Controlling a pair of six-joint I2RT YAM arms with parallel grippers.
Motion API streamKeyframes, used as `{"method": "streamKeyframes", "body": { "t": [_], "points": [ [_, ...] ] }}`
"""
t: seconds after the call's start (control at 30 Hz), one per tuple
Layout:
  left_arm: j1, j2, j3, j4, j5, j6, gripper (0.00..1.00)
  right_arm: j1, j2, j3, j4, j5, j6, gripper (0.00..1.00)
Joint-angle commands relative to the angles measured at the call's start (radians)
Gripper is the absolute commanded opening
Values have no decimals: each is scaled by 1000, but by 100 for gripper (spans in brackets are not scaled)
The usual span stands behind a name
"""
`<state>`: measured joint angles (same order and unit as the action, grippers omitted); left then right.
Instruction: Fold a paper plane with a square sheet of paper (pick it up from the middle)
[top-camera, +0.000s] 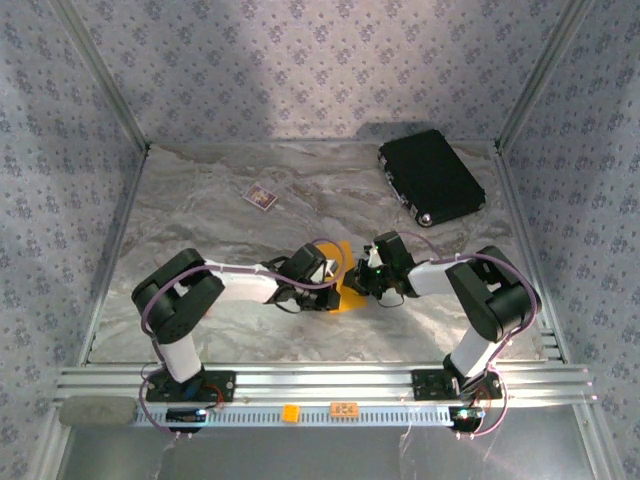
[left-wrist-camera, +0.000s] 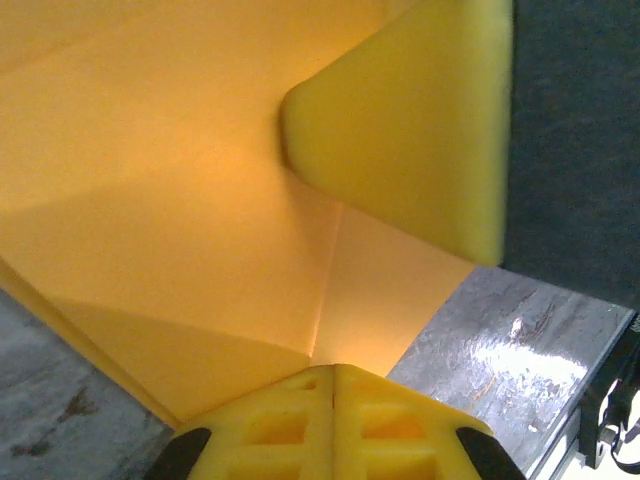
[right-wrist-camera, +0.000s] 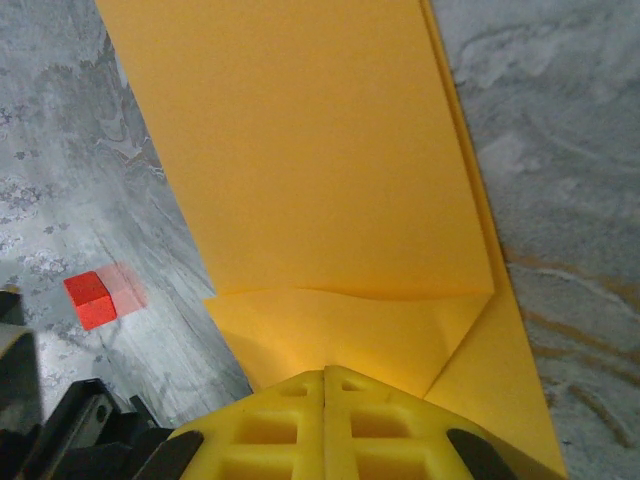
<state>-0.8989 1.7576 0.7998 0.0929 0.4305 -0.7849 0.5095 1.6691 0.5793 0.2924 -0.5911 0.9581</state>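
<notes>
A: At the middle of the grey marbled table, we've got the creased orange-yellow paper sheet, its outline largely hidden by the arms.

B: Left gripper and right gripper each pinch an edge, fingers pressed tight. We can't tell if it's lifted.

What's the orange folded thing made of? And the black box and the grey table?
The orange-yellow folded sheet looks like thin matte paper: it holds sharp creases. The black rectangular case seems hard plastic or leatherette, slightly shiny; too far to tell. The grey marbled table top looks like smooth stone-patterned laminate or vinyl, since it gleams under the light.
</notes>
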Motion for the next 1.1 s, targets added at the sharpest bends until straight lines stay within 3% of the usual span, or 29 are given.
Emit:
{"method": "streamKeyframes", "body": {
  "t": [0.0,0.53,0.73,1.07],
  "points": [
    [-9,-9,-54,-2,28,-4,2,4,20,-16,-71,42,5,7],
    [-15,-152,-140,-25,21,2,1,4,20,-13,-78,43,5,7],
    [-4,-296,-131,-16,-89,-8,5,7,14,-10,-80,45,6,7],
    [28,-65,25,24,-27,-20,2,8,13,-9,-82,48,6,7]
  ]
}}
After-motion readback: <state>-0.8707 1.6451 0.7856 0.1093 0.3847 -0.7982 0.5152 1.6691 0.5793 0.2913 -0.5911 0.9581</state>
